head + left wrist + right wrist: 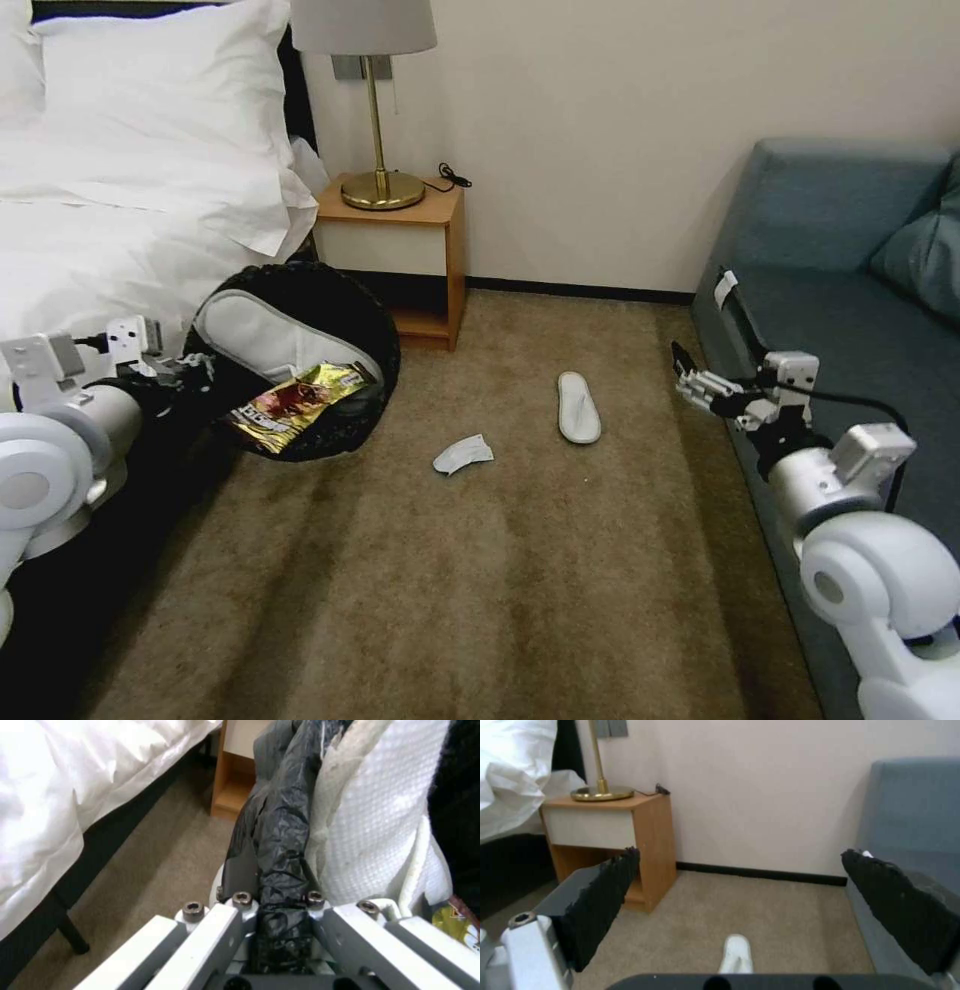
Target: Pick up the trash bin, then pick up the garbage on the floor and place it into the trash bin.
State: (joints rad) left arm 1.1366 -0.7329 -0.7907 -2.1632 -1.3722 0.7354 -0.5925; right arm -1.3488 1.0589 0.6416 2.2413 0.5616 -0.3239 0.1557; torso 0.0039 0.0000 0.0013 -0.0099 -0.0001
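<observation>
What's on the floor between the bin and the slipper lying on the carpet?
In the head view, a crumpled white tissue lies on the carpet between the bin, held by the left gripper, and the slipper. The rest is bare.

A brass lamp (375, 120) stands on the nightstand (400, 255) between bed (120, 200) and sofa (840, 260)
</observation>
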